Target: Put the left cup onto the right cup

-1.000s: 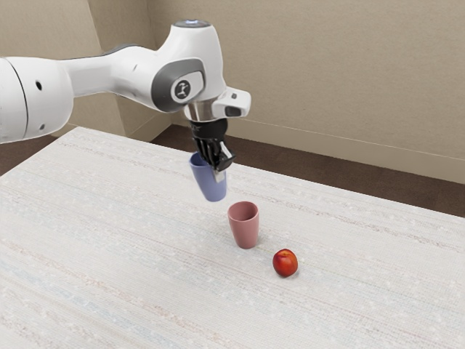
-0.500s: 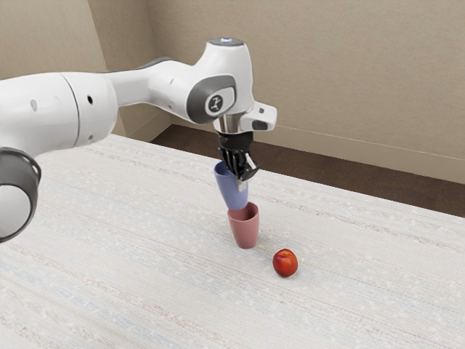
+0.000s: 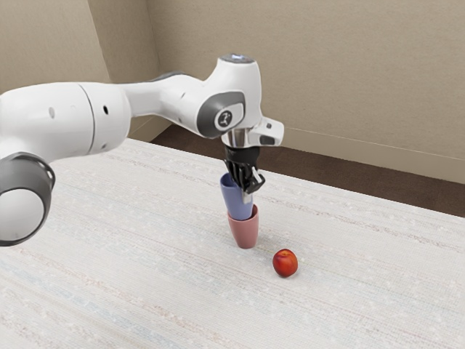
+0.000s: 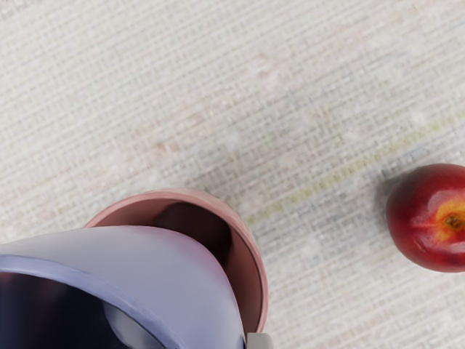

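Note:
A blue cup (image 3: 236, 201) hangs from my gripper (image 3: 247, 183), whose black fingers are shut on its rim. The cup's bottom sits inside the mouth of the pink cup (image 3: 244, 233), which stands upright on the table. The blue cup leans slightly. In the wrist view the blue cup (image 4: 123, 283) is large and close under my hand, overlapping the pink cup's rim (image 4: 247, 251), with part of the pink cup's dark inside still showing.
A red apple (image 3: 285, 262) lies on the pale table (image 3: 109, 247) just to the exterior view's right of the cups; the apple (image 4: 430, 217) is also near the pink cup in the wrist view. Brown floor and beige walls lie behind the table.
My arm has carried the blue cup toward the exterior view's right and down, from beside the pink cup to over it, and its bottom has gone into the pink cup's mouth.

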Action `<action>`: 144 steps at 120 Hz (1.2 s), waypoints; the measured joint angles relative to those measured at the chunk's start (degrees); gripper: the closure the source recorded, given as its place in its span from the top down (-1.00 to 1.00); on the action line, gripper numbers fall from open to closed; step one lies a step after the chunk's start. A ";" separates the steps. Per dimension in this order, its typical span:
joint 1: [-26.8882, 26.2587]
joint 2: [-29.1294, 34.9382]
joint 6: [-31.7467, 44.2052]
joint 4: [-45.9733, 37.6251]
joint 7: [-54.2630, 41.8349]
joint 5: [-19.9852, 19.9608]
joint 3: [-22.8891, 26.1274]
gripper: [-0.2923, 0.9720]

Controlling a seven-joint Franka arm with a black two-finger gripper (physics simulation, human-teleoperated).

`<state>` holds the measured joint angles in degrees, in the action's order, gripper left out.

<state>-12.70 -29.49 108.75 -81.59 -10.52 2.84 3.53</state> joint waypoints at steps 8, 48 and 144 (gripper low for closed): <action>-0.03 -0.45 0.88 -0.15 0.03 0.01 0.01 -0.70; -0.14 -1.54 3.42 -0.60 0.01 -1.03 0.01 -0.10; 3.09 14.90 -6.28 -4.51 -0.50 -3.01 -1.67 0.52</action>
<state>-9.60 -14.59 102.47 -86.11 -11.02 -0.18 1.85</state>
